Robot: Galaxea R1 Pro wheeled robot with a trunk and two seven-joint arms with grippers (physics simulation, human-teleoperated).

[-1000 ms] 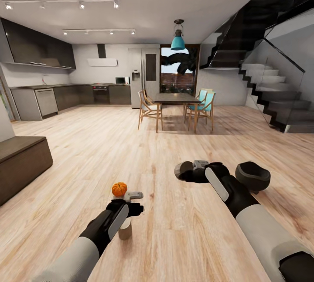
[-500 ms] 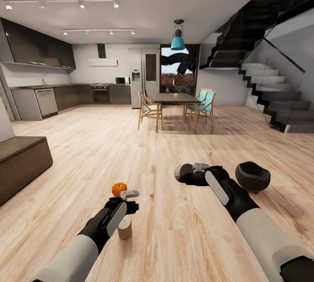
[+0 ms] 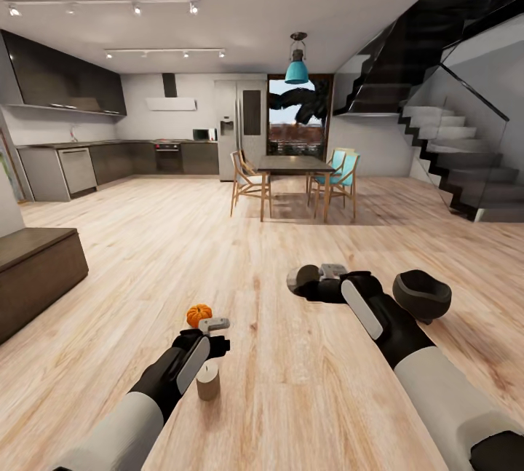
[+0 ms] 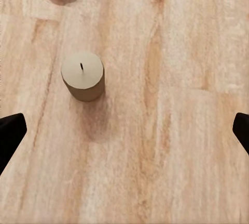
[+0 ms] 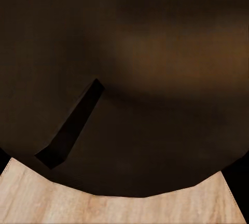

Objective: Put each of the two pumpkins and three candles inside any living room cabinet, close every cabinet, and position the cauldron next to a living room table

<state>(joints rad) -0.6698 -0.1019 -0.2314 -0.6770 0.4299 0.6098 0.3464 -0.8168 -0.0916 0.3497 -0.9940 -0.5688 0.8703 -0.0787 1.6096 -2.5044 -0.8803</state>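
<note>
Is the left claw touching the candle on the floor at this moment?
Apart. In the left wrist view the candle stands upright on bare floor, with the left claw fingertips wide at the picture's edges, well clear of it.

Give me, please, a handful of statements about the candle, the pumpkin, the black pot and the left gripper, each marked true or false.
1. The candle stands upright on the wooden floor. True.
2. The pumpkin sits on top of the candle. False: it rests on the floor, apart from the candle.
3. The left gripper is open, its fingertips at either edge of the left wrist view. True.
4. The left gripper is clamped on the candle. False: the candle stands free, touched by neither finger.
5. The black pot lies on the dining table. False: it sits on the floor beside the right arm.
</note>
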